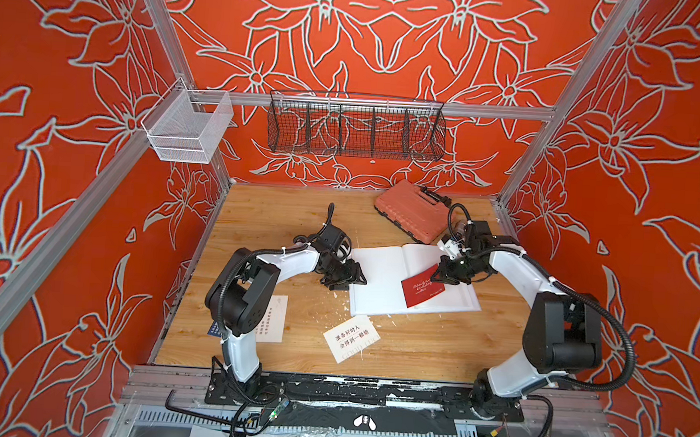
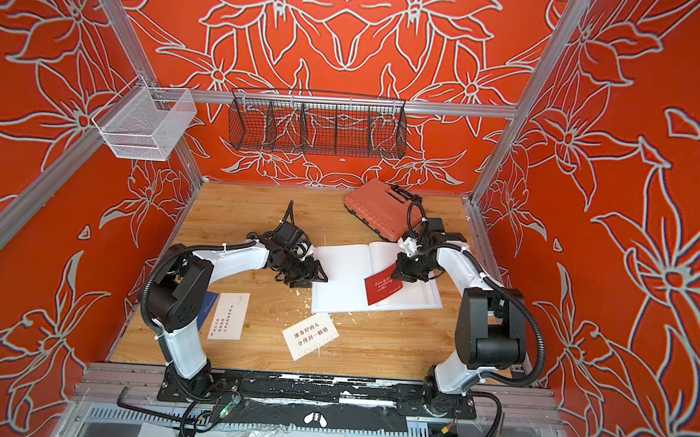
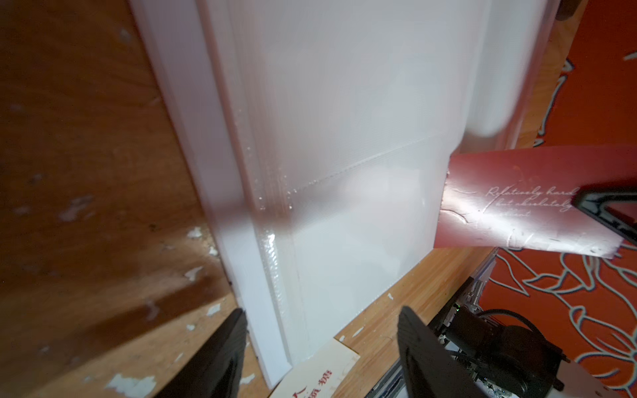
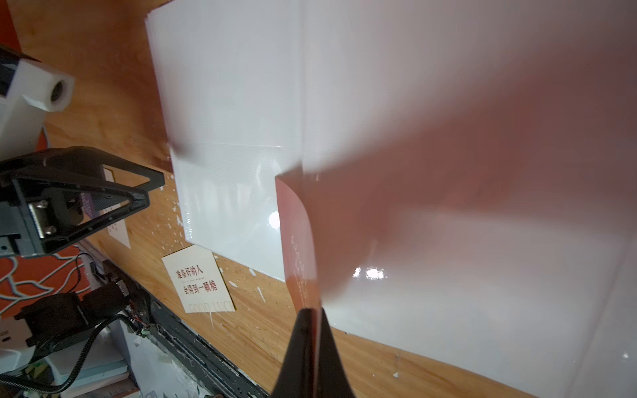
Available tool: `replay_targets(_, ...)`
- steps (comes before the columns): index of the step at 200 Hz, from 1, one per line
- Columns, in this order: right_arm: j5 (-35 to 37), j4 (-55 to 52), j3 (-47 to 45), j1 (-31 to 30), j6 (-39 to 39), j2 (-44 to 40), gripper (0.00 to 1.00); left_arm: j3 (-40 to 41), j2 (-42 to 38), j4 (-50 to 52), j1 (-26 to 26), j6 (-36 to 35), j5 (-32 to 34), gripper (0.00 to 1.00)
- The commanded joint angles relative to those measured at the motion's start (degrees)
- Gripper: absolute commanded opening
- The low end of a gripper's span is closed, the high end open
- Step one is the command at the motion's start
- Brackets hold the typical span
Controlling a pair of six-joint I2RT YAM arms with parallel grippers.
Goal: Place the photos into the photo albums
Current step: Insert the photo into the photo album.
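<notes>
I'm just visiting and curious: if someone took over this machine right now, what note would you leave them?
Left gripper: open, empty, at the left edge of the album.
Right gripper: shut on the dark red card, over the right page.
Table: one white card in front of the album; second white card and navy card by the left arm.
Done: album lies open. Left: all four cards; none visibly in a sleeve yet.
</notes>
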State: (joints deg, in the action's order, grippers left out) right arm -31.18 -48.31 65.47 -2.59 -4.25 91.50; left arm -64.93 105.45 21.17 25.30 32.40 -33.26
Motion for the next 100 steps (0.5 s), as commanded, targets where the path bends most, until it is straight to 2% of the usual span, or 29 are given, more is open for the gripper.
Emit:
replay_targets(1,6.17,-1.82,1.30,0.26,1.25,-1.50,0.00,-0.35,1.61,-0.74,0.19,-0.57,0.37,0.67)
replay_targets(100,11.87,-1.60,5.92,0.05,-0.03,0.21,0.00,-0.46,2.99,-0.95,0.19,-1.02,0.21,0.66)
